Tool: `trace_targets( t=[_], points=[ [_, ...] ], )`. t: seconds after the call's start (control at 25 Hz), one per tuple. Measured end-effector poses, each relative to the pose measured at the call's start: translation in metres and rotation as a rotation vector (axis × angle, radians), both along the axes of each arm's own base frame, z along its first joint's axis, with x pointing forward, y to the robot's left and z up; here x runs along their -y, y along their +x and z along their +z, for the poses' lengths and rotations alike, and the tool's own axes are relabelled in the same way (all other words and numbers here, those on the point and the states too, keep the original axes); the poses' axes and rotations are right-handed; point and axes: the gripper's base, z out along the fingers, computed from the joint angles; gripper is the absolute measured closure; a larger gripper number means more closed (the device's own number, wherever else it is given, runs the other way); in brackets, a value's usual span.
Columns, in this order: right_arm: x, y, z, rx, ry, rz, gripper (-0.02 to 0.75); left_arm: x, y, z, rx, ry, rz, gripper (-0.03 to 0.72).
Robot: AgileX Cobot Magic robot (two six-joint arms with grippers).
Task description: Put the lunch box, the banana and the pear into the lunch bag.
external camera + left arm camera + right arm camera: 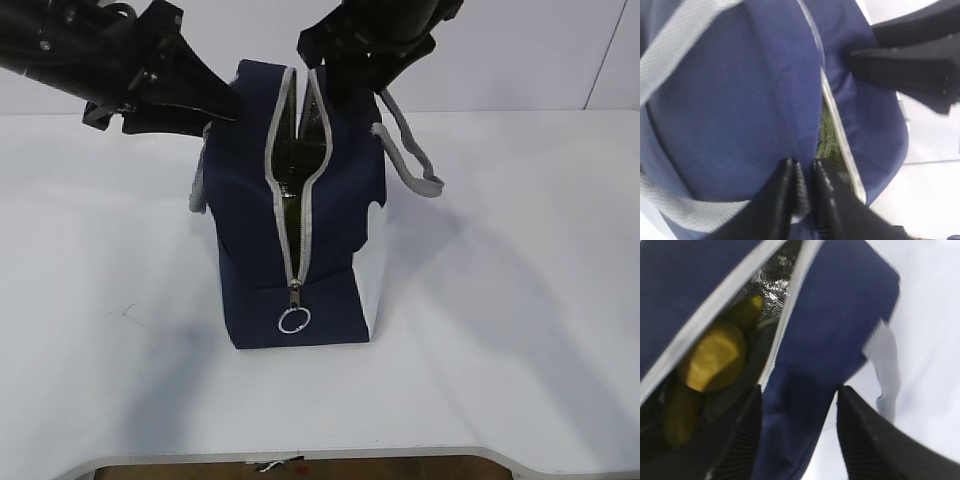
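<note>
The navy lunch bag [245,200] stands upright mid-table, its grey zipper parted along the top. Through that slot a round yellow-orange pear [715,357] shows inside, with more yellow, probably the banana [679,415], below it. The lunch box is not clearly visible. My left gripper [225,105] is at the bag's upper left edge; in the left wrist view the left gripper [804,162] is opening around a fold of the bag's blue fabric [740,100]. My right gripper [345,80] hangs over the bag's top right; in its wrist view the right gripper [800,390] stands open astride the bag's right wall [840,315].
The zipper's ring pull [294,320] hangs low on the bag's near end. A grey webbing handle [415,160] droops off the right side. The white table [520,300] surrounds the bag, with its front edge [300,455] near the bottom.
</note>
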Motion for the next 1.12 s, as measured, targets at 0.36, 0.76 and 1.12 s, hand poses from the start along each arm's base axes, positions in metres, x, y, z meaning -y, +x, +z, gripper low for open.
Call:
trace_targets(
  t=[0.36, 0.76, 1.12],
  points=[
    [0.012, -0.026, 0.052, 0.095, 0.08, -0.013, 0.309, 0.001, -0.006, 0.019, 0.019, 0.042, -0.136, 0.286],
    [0.034, -0.074, 0.089, 0.129, 0.141, -0.016, 0.309, -0.016, -0.009, 0.046, 0.022, 0.31, -0.145, 0.297],
    [0.066, -0.135, 0.054, 0.17, 0.175, -0.022, 0.309, -0.036, -0.039, 0.082, 0.087, 0.509, -0.025, 0.333]
  ],
)
